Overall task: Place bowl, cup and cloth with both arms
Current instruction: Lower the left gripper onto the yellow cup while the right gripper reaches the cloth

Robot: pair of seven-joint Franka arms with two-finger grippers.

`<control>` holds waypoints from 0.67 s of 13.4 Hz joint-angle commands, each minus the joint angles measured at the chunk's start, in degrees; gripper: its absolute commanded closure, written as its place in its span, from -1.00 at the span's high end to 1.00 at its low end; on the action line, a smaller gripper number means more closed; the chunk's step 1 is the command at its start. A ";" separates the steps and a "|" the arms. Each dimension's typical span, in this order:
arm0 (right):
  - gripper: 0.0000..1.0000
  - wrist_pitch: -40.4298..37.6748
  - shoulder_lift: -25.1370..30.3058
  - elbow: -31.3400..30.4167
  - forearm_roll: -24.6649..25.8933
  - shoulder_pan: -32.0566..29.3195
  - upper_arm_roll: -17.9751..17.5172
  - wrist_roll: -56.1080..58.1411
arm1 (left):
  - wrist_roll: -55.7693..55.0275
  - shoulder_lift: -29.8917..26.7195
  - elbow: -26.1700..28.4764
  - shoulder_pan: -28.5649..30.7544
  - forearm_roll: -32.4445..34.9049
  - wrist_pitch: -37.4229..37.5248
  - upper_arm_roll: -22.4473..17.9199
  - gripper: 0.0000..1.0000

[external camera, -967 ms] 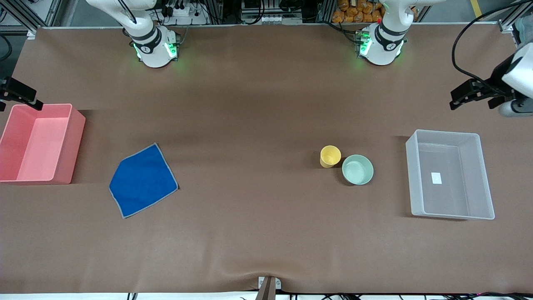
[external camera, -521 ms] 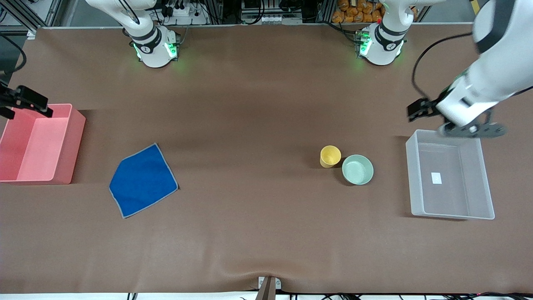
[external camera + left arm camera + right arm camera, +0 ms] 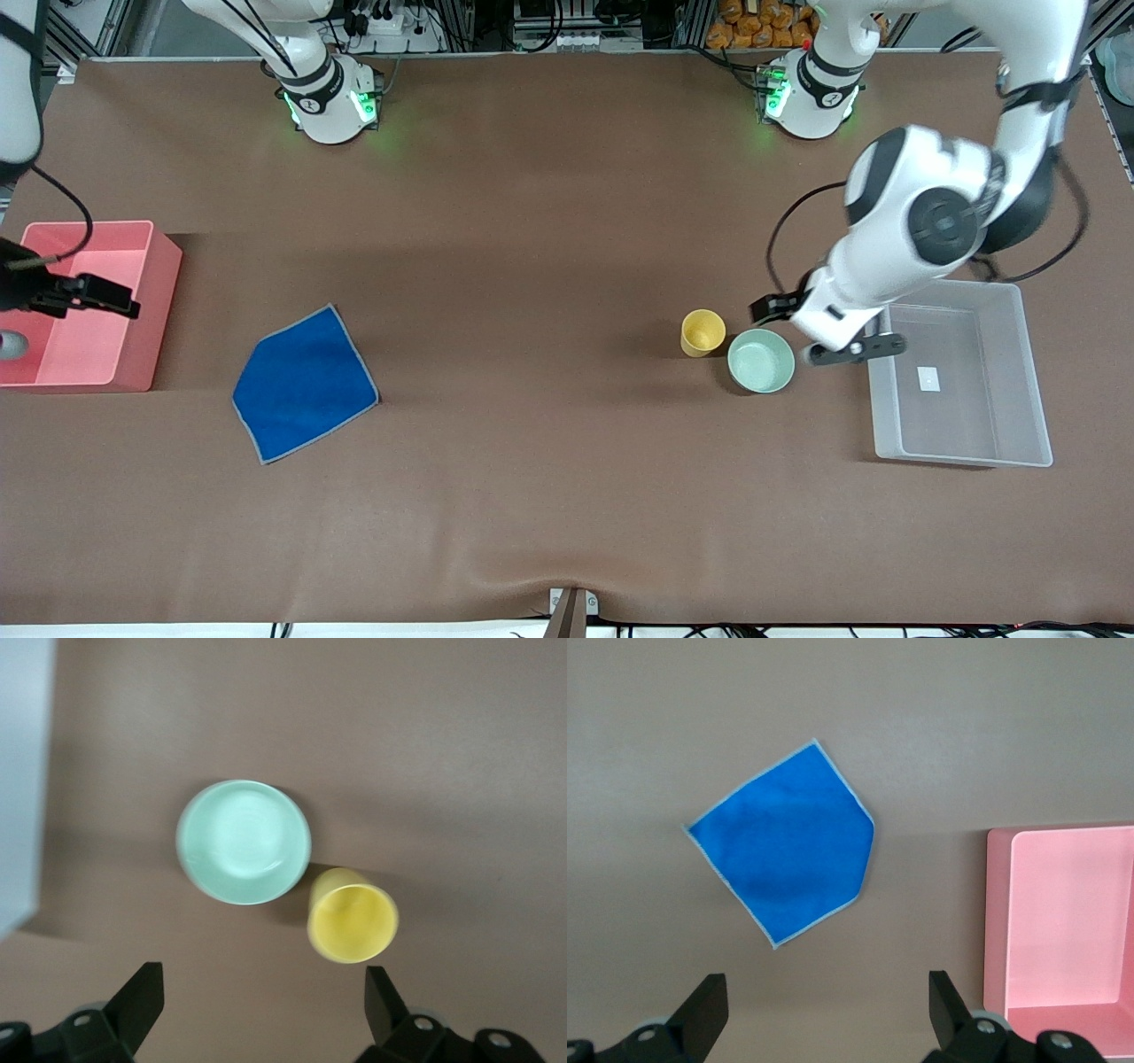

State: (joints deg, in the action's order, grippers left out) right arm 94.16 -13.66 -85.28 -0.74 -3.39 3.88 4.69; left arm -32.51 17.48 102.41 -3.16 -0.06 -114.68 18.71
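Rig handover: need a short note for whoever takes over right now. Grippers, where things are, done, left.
Left gripper: open, empty, over the table between the bowl and the clear bin.
Right gripper: open, empty, over the pink bin.
Bowl and cup: side by side on the table, cup toward the right arm's end and slightly farther from the front camera.
Cloth: flat on the table beside the pink bin.
Done: nothing placed; both bins hold none of the three things.
Left: pick and place bowl, cup and cloth.
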 commanded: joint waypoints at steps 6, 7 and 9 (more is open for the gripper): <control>1.00 3.91 -7.43 0.47 -1.62 -3.99 -0.45 -1.26 | -18.55 9.15 4.19 -3.17 -0.29 -10.90 0.01 0.95; 1.00 4.88 -8.74 0.47 -2.85 -4.17 -0.45 -1.26 | -18.55 9.15 5.68 -3.00 -0.29 -12.74 0.01 0.94; 1.00 7.17 -10.85 0.47 -4.61 -4.96 -0.45 -1.18 | -18.55 9.06 7.27 -2.82 -0.29 -14.16 0.01 0.93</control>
State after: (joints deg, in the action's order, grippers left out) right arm 99.59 -22.23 -85.43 -3.25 -7.01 4.08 4.34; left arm -49.87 27.82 107.31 -6.13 -0.06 -126.97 18.71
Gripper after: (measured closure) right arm 0.000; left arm 0.026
